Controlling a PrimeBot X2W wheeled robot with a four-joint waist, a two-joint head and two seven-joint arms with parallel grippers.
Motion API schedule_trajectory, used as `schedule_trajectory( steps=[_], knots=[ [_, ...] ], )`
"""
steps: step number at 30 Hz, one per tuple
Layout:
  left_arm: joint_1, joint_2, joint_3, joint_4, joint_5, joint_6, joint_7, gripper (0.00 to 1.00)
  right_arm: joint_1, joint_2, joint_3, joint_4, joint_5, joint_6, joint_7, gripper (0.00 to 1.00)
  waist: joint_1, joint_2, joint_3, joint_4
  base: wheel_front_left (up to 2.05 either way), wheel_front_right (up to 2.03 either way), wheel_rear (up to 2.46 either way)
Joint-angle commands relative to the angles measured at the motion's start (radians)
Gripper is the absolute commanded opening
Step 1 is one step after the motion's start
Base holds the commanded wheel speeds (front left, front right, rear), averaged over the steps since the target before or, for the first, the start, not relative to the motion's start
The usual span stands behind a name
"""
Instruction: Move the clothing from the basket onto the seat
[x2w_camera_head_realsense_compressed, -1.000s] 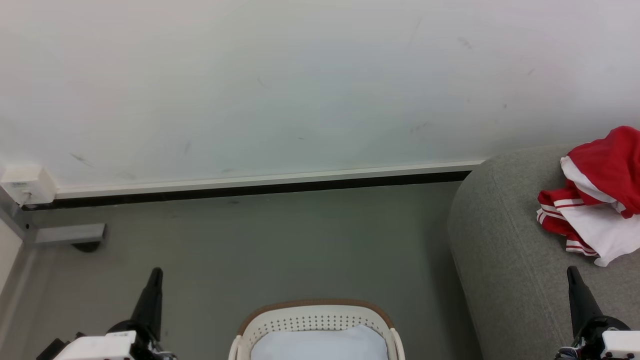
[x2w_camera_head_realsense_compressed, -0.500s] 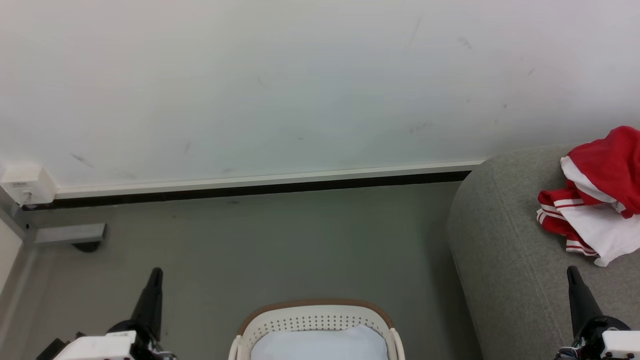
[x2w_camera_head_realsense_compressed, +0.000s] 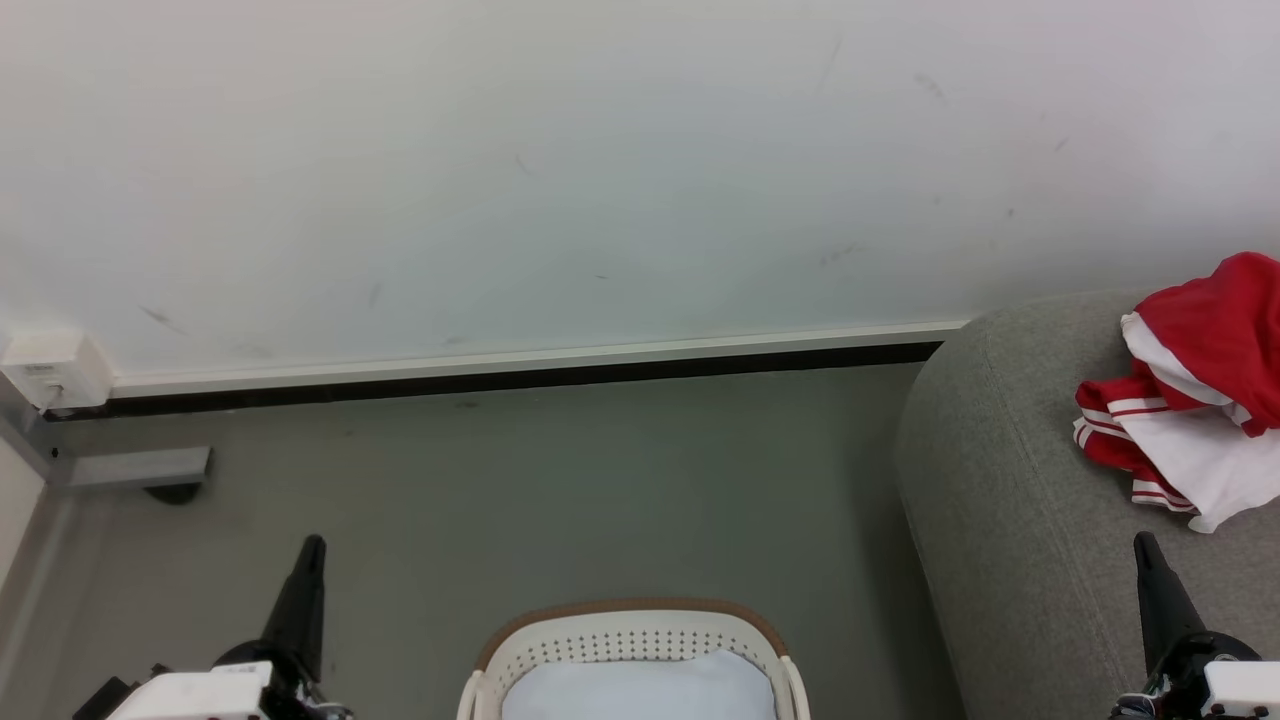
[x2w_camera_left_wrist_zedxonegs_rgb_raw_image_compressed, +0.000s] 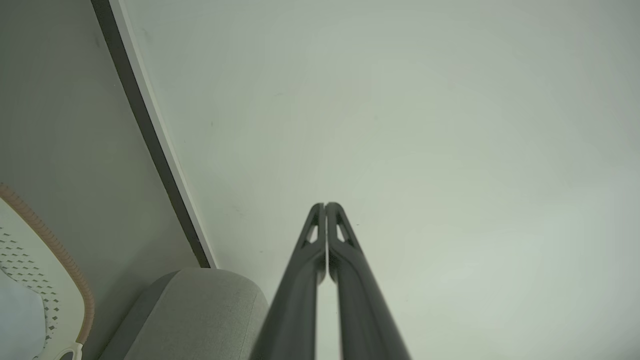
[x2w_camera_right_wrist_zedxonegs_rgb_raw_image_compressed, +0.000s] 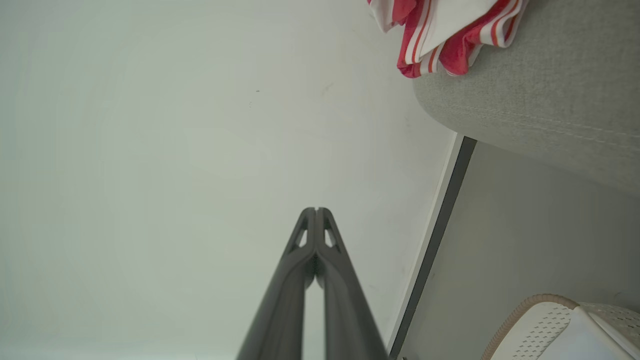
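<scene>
I see the clothing lying on the seat, well apart from the basket. My left gripper and right gripper are empty, fingers pressed together.

No visible change since earlier.

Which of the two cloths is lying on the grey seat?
The red-and-white striped clothing lies on the seat; the plain pale cloth sits in the basket.
</scene>
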Motion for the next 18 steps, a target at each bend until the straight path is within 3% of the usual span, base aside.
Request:
schedule_trajectory(
  steps=[1,18],
  knots=[
    [-0.009,0.003,0.002,-0.003,-0.014,-0.005,0.004,0.0,-0.012,-0.008,-0.004,-0.006,0.001,-0.002,0.003,0.0,0.0,-0.0001,0.0,0.0,0.0,0.0,0.0],
    [-0.009,0.003,0.002,-0.003,-0.014,-0.005,0.004,0.0,-0.012,-0.008,-0.004,-0.006,0.001,-0.002,0.003,0.0,0.0,-0.0001,0.0,0.0,0.0,0.0,0.0]
  ],
)
